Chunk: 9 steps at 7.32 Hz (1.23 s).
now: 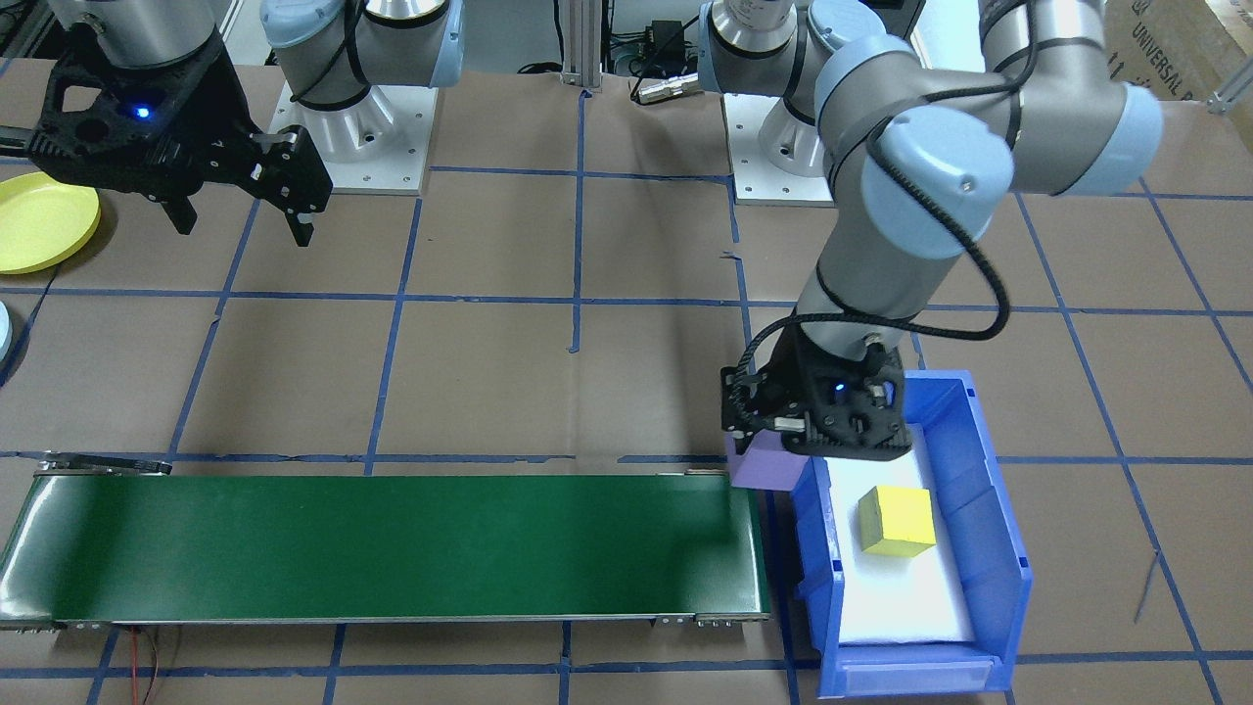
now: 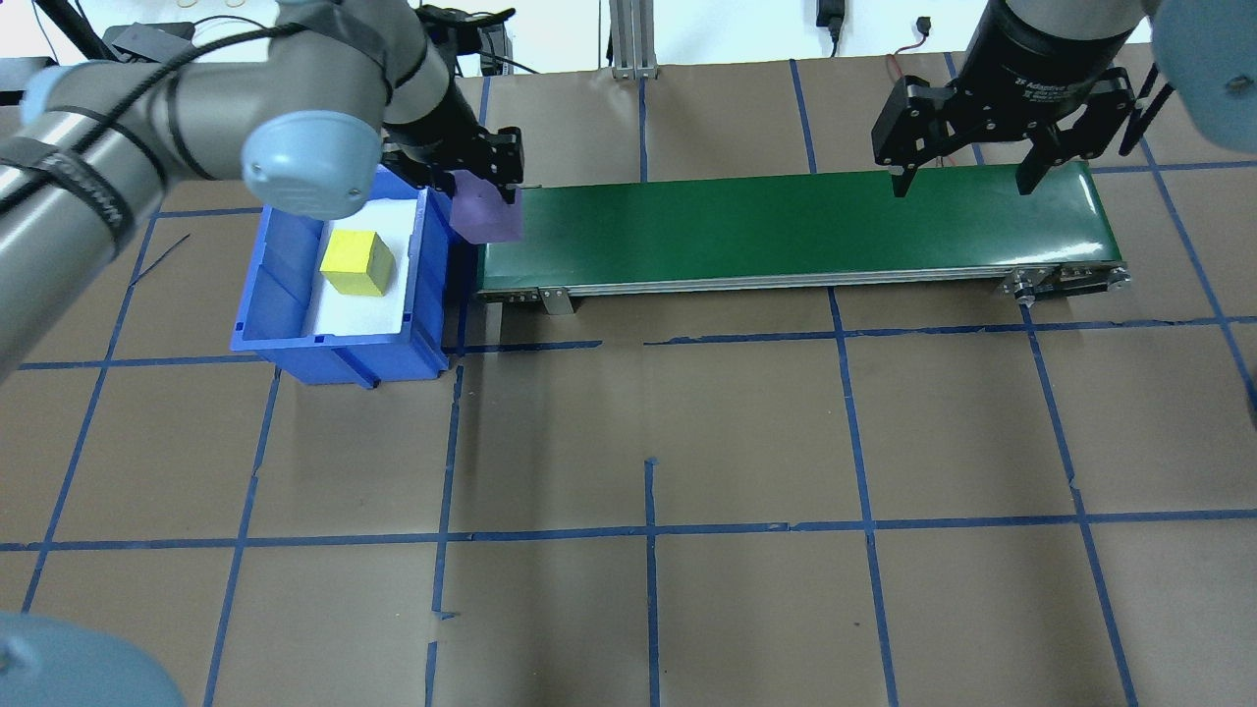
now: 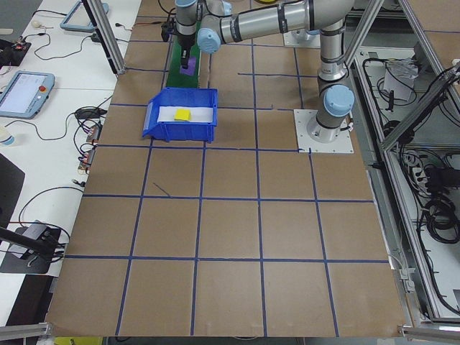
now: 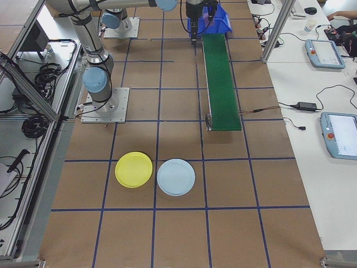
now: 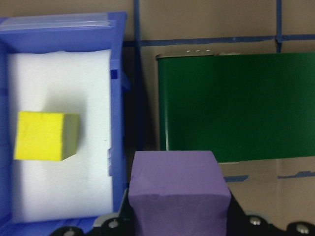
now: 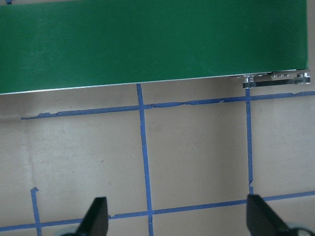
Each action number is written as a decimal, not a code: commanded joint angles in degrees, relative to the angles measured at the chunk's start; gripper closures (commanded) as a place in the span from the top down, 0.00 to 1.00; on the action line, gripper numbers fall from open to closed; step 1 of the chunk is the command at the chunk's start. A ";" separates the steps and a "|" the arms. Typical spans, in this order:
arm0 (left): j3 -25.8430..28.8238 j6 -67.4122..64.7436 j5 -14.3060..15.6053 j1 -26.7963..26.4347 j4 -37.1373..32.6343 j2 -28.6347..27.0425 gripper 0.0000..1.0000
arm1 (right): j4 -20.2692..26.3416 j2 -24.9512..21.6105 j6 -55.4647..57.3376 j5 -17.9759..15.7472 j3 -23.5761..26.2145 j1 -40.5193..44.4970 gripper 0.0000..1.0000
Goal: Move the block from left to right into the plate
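Overhead view: left gripper [image 2: 483,175] clamps the purple block [image 2: 485,216] between bin [image 2: 339,346] and belt [image 2: 795,228].
Block hangs at the belt's end, just beside the bin wall; a yellow block [image 2: 357,263] lies in the bin. Right gripper [image 2: 977,177] hovers spread wide over the belt's far end. Yellow plate [image 4: 134,169] sits well apart.

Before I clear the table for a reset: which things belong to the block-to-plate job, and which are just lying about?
In the job:
- purple block, held by the left hand
- green conveyor
- right hand, open
- yellow plate
- pale blue plate
- blue bin
- yellow block inside it

Lying about:
- nothing on the table
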 commanded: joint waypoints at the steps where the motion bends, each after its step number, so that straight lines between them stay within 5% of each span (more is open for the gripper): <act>1: -0.03 -0.56 -1.66 -1.75 7.01 -5.29 0.13 | 0.43 0.44 -0.04 3.02 0.46 0.89 1.00; 2: -0.12 -0.91 -1.49 -1.75 6.83 -5.47 0.73 | 0.52 0.44 -0.04 3.03 0.37 0.81 1.00; 3: -0.12 -2.13 -1.49 -1.67 6.66 -5.91 1.00 | 1.21 0.44 -0.04 3.03 0.37 0.80 1.00; 6: 1.11 -0.48 2.89 0.69 6.22 -3.55 1.00 | 1.22 0.62 -0.13 3.11 0.55 0.10 1.00; 9: 1.02 14.16 0.90 17.10 1.04 -0.11 1.00 | 1.92 0.70 -0.04 3.90 0.72 -0.42 1.00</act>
